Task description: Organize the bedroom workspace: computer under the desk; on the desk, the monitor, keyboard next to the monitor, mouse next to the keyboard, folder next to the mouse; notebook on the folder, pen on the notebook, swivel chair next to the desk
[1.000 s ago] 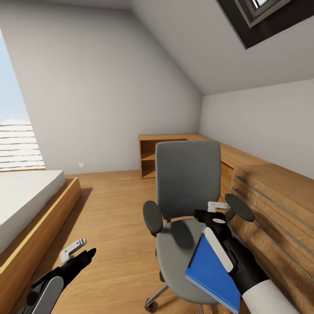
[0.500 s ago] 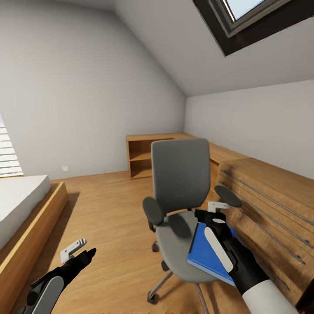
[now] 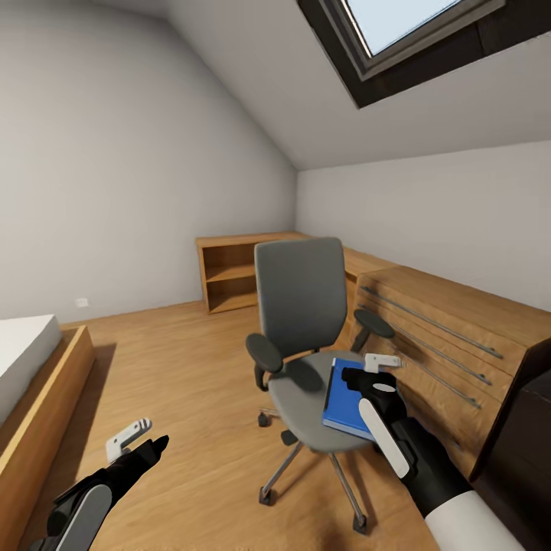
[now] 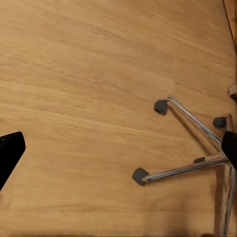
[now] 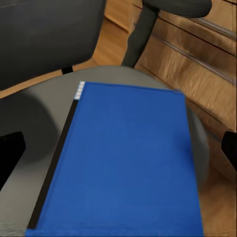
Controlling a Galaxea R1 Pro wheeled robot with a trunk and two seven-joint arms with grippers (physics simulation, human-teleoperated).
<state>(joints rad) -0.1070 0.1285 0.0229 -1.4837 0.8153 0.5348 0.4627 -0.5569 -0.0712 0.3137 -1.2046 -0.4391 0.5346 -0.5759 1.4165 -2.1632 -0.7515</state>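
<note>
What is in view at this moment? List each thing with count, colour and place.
swivel chair: one, grey seat and back, black armrests, chrome star base; centre of the room, beside the wooden chest.
folder: one, bright blue; over the chair seat at its right side, under the right gripper.
wooden chest: one, light wood with bar handles; along the right wall.
open shelf unit: one, light wood; in the far corner.
bed: one, white top on a wooden frame; at the left edge.
skylight: one, dark frame; in the sloped ceiling.
floor: light wood planks.
left gripper: one, black and white; low over bare floor, holding nothing.
right gripper: one, black and white; above the folder, grasp unclear.
</note>
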